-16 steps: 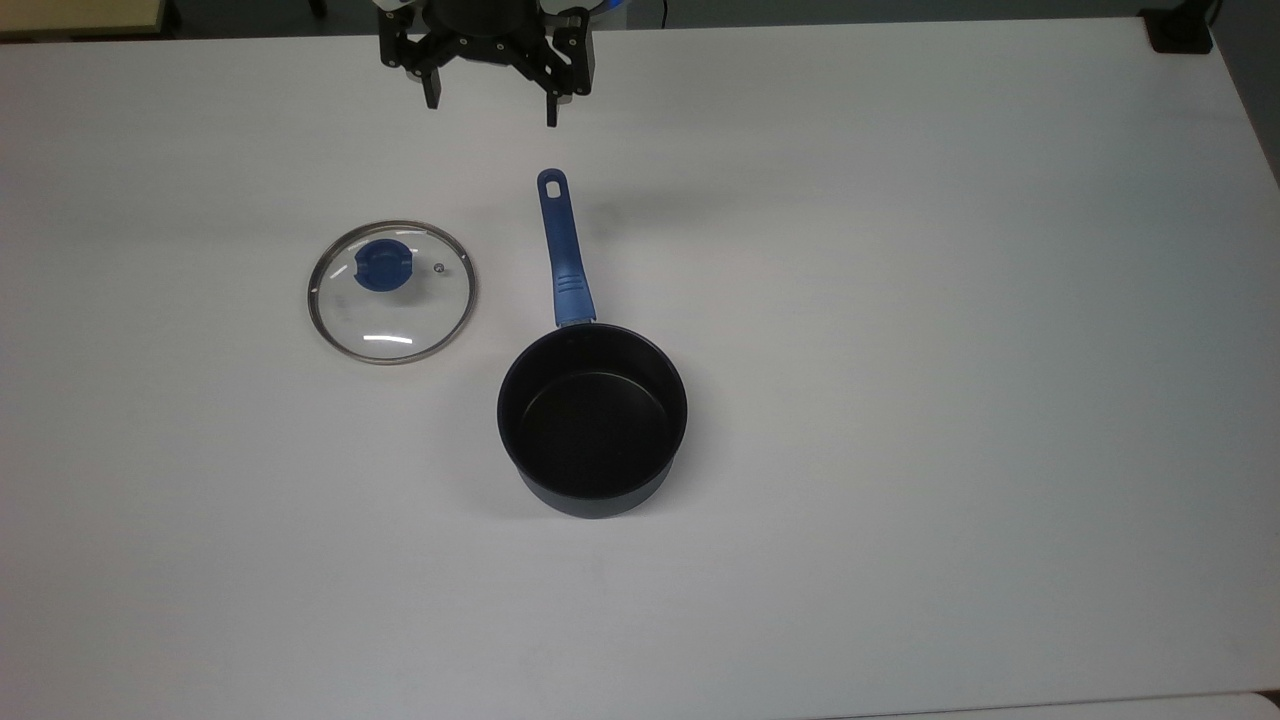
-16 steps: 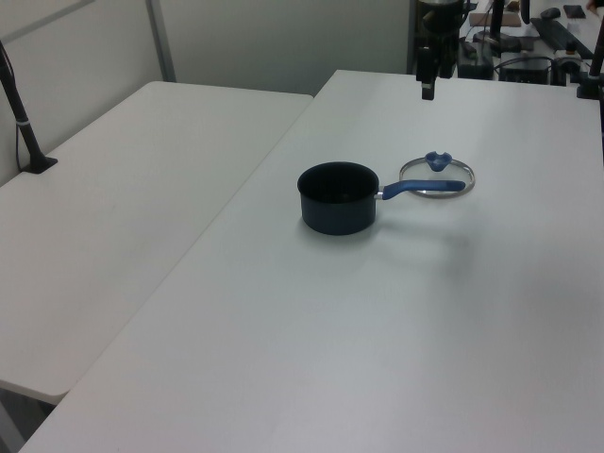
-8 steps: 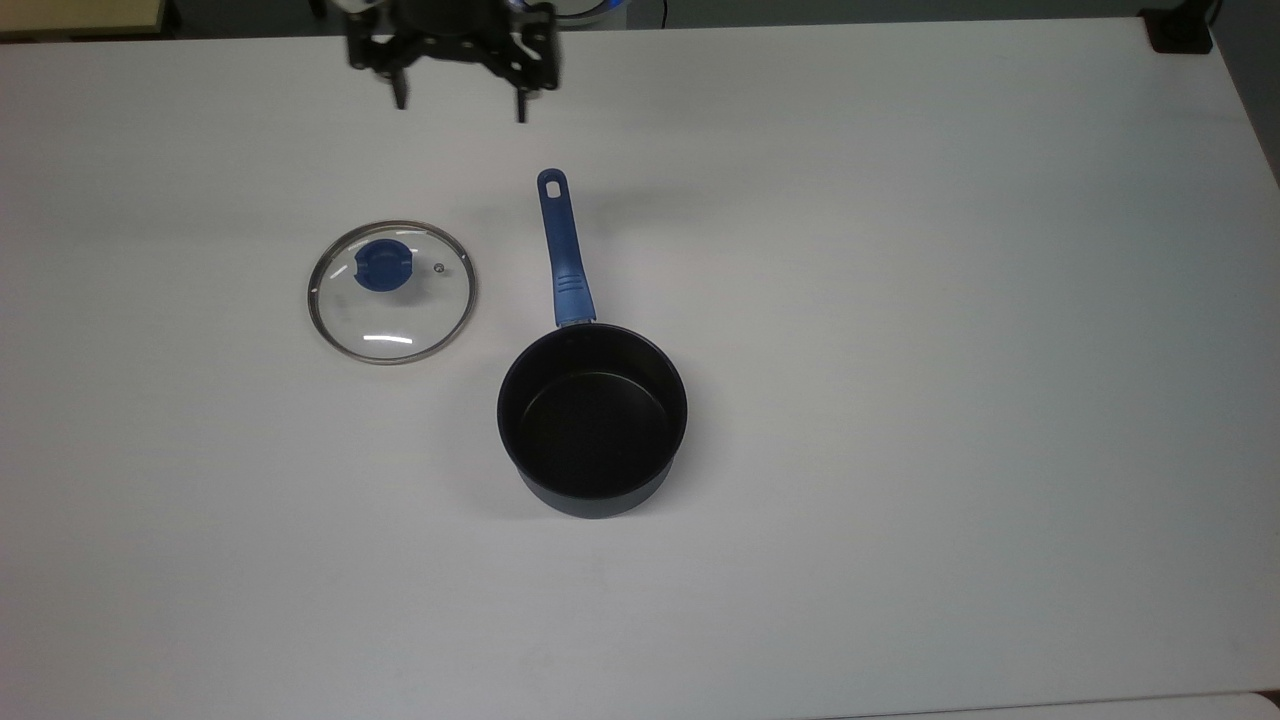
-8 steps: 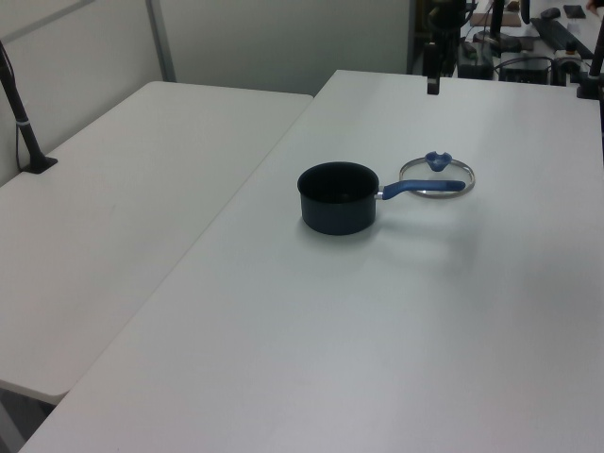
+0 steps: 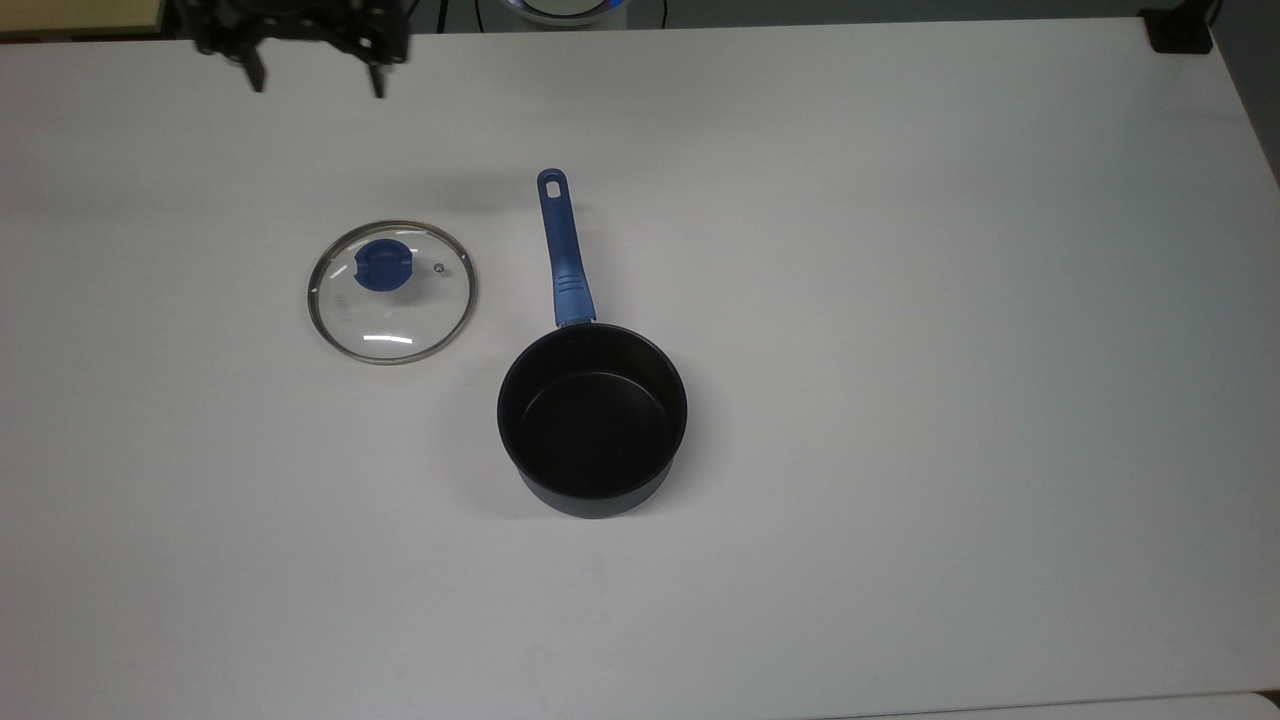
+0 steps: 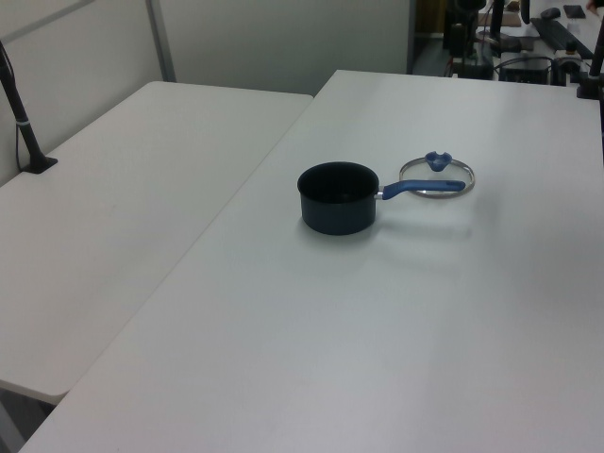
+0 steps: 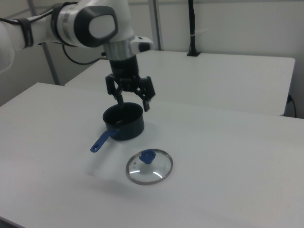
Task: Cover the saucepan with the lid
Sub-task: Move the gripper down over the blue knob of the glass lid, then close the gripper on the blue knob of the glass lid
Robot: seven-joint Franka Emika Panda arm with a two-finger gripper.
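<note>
Here the lid [image 5: 391, 291] lies flat below the spread, empty claw [image 5: 312, 85].

Your gripper [image 7: 132, 103] hangs spread open up and away from the saucepan [image 7: 123, 122] at centre-left of the frame, lid [image 7: 149, 166] flat on the table [image 7: 228, 156] lower down.

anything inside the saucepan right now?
Nothing: the saucepan shows a bare dark base in the top view. The near inner wall is hidden by the rim. The lid lies flat on the table, apart from the pan.
</note>
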